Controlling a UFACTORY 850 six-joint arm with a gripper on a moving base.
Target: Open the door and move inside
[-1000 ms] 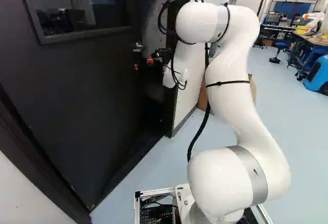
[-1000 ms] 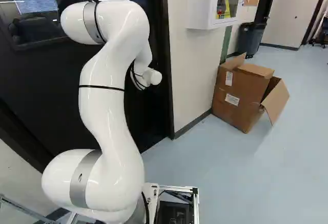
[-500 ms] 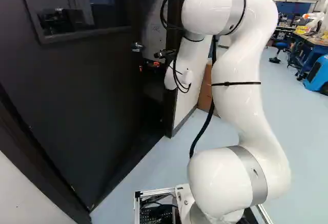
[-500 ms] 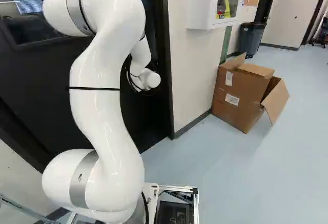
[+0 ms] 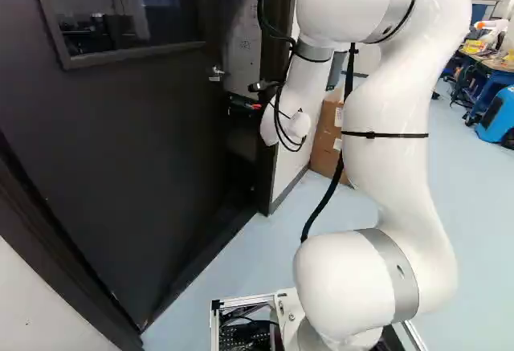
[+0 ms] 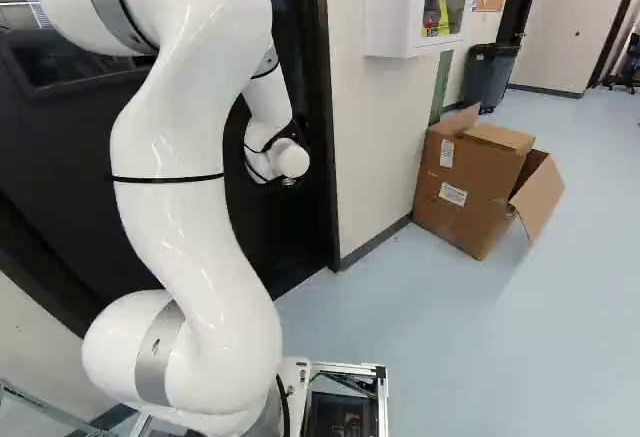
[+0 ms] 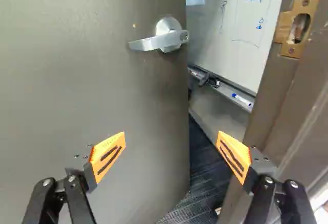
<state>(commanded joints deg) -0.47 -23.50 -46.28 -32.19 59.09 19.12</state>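
Hanging ajar: one dark door [image 7: 77,90], swung away from its frame [image 7: 271,98], dark floor [image 7: 202,157] showing through the gap. Fitted to it, one lever handle [image 7: 161,41], untouched; with the door edge clear of the strike plate [image 7: 286,26], the lever probably needs no further turning. Fingers [image 7: 107,156], one pair, orange-padded: spread wide, gripping nothing, aimed at the opening below the lever, presumably for pushing rather than grasping. Behind them, one white arm [image 5: 381,182], bent high and reaching forward, likely so that the door can be pressed wider before the base follows; driving in now would risk catching the frame. Beyond the gap, one whiteboard [image 7: 230,24], its tray holding a marker [image 7: 242,100] within a writer's reach. Outside, one cardboard box [image 6: 475,187], flaps open, beside the wall [image 6: 370,147], apart from the doorway and seemingly no hindrance to entry.
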